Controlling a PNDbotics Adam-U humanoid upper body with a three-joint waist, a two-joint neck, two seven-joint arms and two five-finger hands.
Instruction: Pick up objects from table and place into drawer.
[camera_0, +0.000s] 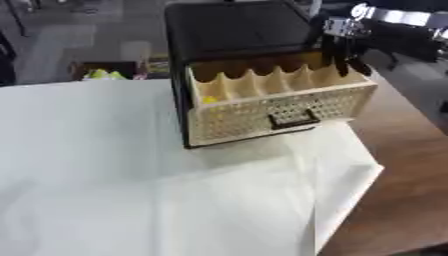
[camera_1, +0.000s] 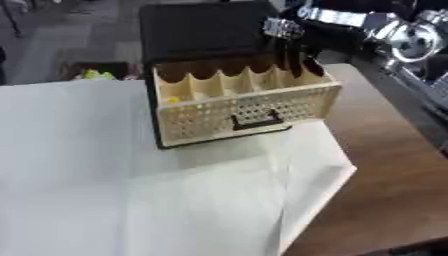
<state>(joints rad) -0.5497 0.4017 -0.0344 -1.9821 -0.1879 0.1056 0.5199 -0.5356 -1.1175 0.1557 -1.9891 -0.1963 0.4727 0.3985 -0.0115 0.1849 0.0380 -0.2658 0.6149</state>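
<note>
Cream perforated plastic fronts the drawer (camera_0: 280, 107), which stands pulled out of a black cabinet (camera_0: 236, 30) on a white cloth (camera_0: 131, 190) over a brown table (camera_0: 411, 165). Scalloped dividers split the drawer into compartments; a small yellow thing (camera_0: 210, 99) lies in the leftmost one. The right hand (camera_0: 343, 47) comes in from the upper right and hangs over the drawer's right end; whether its fingers are open or closed cannot be told.
</note>
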